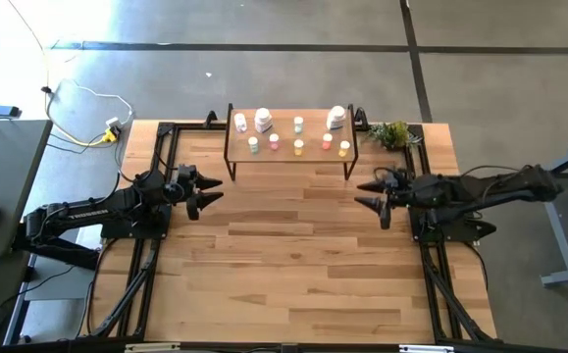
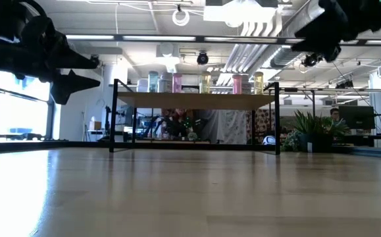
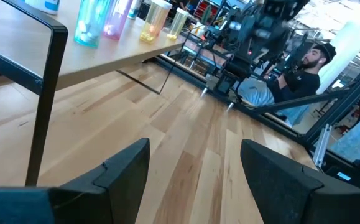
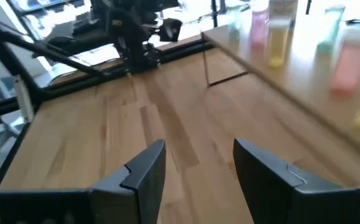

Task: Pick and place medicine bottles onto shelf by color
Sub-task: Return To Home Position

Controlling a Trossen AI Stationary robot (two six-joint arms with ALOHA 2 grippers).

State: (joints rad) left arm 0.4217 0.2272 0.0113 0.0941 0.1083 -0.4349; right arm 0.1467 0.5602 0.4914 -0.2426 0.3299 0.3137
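Medicine bottles on shelf at far edge of tabletop, well apart from left gripper and right gripper, both jaws partly open, empty, near opposite side edges

This is an open-plan robotics lab or workshop. Exposed ducts run under the ceiling and the floor is bare concrete. A person sits in the background.
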